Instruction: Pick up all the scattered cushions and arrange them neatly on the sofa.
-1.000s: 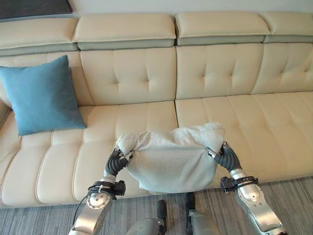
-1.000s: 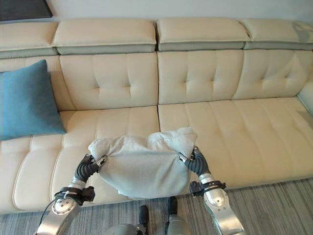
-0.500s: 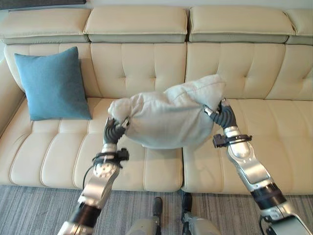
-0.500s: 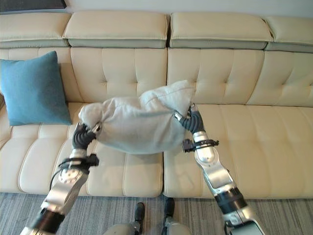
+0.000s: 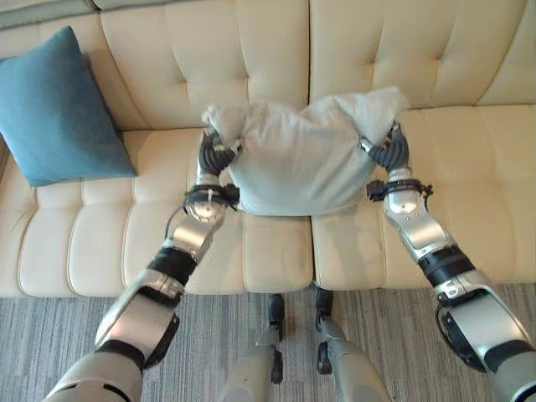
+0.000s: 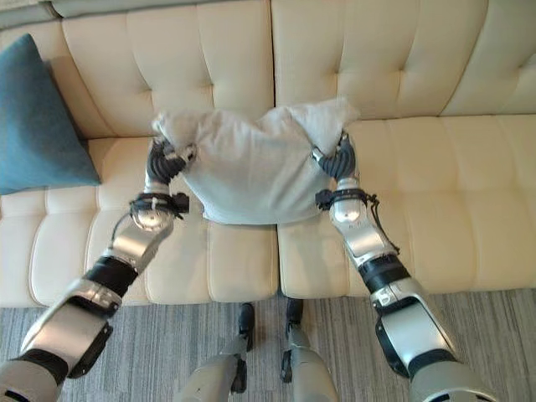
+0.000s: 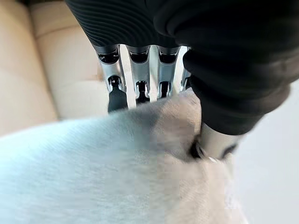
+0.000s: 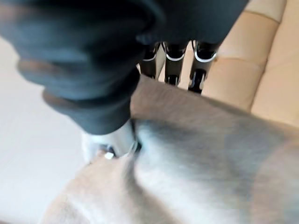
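The blue cushion (image 5: 59,109) blocks the sofa's (image 5: 469,151) left end; the pale grey cushion (image 5: 297,159) covers the middle seats; the right seats lie open.

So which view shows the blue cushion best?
The left eye view: the blue cushion leans whole against the sofa backrest. The right eye view cuts its left side off. The wrist views show the grey cushion instead.
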`<state>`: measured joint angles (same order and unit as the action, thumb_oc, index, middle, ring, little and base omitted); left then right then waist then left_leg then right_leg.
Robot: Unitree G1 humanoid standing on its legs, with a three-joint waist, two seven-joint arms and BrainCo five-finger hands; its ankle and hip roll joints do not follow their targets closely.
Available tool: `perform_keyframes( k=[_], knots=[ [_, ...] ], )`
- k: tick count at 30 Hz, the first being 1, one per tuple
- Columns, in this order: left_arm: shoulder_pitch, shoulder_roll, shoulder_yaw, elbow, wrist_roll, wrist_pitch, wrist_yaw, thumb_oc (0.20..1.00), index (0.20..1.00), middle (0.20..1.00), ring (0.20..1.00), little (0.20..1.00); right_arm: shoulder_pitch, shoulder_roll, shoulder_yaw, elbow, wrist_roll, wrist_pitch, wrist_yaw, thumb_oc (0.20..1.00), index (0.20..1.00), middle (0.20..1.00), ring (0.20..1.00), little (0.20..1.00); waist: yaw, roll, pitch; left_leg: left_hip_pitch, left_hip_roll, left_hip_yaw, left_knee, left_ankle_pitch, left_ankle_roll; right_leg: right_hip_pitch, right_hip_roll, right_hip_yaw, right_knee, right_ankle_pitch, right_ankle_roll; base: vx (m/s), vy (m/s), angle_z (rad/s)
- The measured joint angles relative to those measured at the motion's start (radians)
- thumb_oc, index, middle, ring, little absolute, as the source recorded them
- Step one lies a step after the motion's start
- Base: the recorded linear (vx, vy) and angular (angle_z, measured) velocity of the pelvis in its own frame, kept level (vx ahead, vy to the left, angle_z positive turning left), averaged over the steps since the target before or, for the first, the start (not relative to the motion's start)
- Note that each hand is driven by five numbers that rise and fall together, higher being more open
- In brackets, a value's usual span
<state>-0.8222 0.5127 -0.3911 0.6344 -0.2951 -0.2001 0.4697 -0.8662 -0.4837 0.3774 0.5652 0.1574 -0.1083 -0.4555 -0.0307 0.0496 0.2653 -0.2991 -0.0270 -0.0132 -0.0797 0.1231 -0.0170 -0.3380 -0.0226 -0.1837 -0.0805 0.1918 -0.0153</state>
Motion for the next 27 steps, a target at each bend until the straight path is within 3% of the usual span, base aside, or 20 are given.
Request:
perform_keyframes(
  k=[8,12,14,16,18,24,27],
  knots=[
    [-0.017,0.101,0.006,0.025,-0.012,-0.007,-0.040,1.000,1.000,1.000,1.000,1.000,-0.082,-0.086,0.002,0.056,0.084,0.000,0.004,1.000,1.000,1.000,1.000,1.000,-0.001,-0.001,0.001,0.015,0.003,-0.004,0.000,0.004,-0.006,0.023,0.002,-0.001,0.000,0.000,0.000,0.05,0.008,0.07],
    [0.126,0.141,0.133,-0.092,-0.013,-0.022,-0.080,1.000,1.000,1.000,1.000,1.000,-0.003,-0.114,-0.092,-0.036,0.134,-0.020,0.039,1.000,1.000,1.000,1.000,1.000,0.007,-0.003,0.002,0.066,0.003,-0.005,0.000,0.004,-0.006,0.077,0.002,-0.001,0.000,0.000,0.000,0.08,0.034,0.06],
    [0.295,0.133,0.228,-0.212,-0.013,-0.033,-0.106,1.000,1.000,1.000,1.000,1.000,0.157,-0.113,-0.202,-0.180,0.144,-0.045,0.069,1.000,1.000,1.000,1.000,1.000,0.007,-0.010,0.003,0.103,0.003,-0.006,0.000,0.003,-0.006,0.120,0.001,0.000,-0.001,-0.011,0.013,0.09,0.046,0.15],
    [0.384,0.131,0.248,-0.237,-0.018,-0.031,-0.123,1.000,1.000,1.000,1.000,1.000,0.246,-0.111,-0.242,-0.218,0.152,-0.048,0.093,1.000,1.000,1.000,1.000,1.000,0.009,-0.019,0.001,0.121,0.004,-0.006,0.000,-0.011,-0.018,0.141,0.001,0.003,-0.001,-0.026,0.023,0.09,0.056,0.15],
    [0.575,0.083,0.339,-0.343,-0.020,-0.030,-0.165,1.000,1.000,1.000,1.000,1.000,0.437,-0.090,-0.327,-0.341,0.160,-0.056,0.146,1.000,1.000,1.000,1.000,1.000,0.012,-0.032,0.001,0.131,0.003,-0.006,-0.001,-0.032,-0.013,0.156,0.001,0.016,-0.001,-0.046,0.016,0.07,0.043,0.08],
    [0.932,-0.028,0.448,-0.351,-0.035,0.016,-0.288,1.000,1.000,1.000,1.000,1.000,0.817,-0.061,-0.443,-0.419,0.131,-0.037,0.310,1.000,1.000,1.000,1.000,1.000,0.012,-0.060,-0.011,0.174,0.002,0.000,-0.001,-0.043,0.001,0.195,0.000,0.022,-0.001,-0.055,0.026,0.02,0.087,-0.05],
    [1.071,-0.094,0.498,-0.306,-0.029,0.039,-0.339,1.000,1.000,1.000,1.000,1.000,1.022,-0.005,-0.499,-0.409,0.080,-0.013,0.377,1.000,1.000,1.000,1.000,1.000,0.012,-0.073,-0.040,0.198,0.001,0.011,-0.001,-0.049,0.010,0.216,-0.001,0.029,-0.001,-0.056,0.027,-0.05,0.116,-0.13]
  ],
)
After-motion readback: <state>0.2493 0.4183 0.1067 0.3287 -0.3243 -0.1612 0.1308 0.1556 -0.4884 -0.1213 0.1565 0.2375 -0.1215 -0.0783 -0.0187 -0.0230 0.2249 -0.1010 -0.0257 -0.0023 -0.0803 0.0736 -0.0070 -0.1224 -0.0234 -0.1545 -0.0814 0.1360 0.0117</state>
